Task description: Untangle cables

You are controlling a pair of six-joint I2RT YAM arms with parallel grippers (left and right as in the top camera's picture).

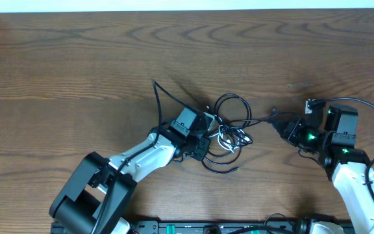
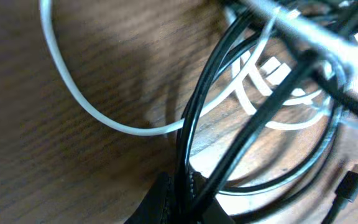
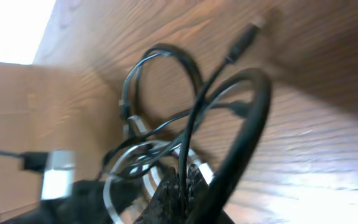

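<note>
A tangle of thin black cables (image 1: 231, 110) and a short white cable (image 1: 228, 138) lies mid-table. My left gripper (image 1: 203, 144) sits at the tangle's left side, shut on black cables (image 2: 194, 134); the white cable (image 2: 104, 118) loops beside them in the left wrist view. My right gripper (image 1: 284, 128) is right of the tangle, shut on a thin black cable (image 3: 194, 124) that runs taut toward the knot. A black plug end (image 3: 244, 40) shows in the right wrist view. One black cable end (image 1: 158, 88) trails up and left.
The wooden table (image 1: 76, 71) stretches wide to the left and back. A loose black plug (image 2: 353, 183) lies near the tangle in the left wrist view. The right arm's own thick black wire (image 1: 369, 107) arcs above its wrist.
</note>
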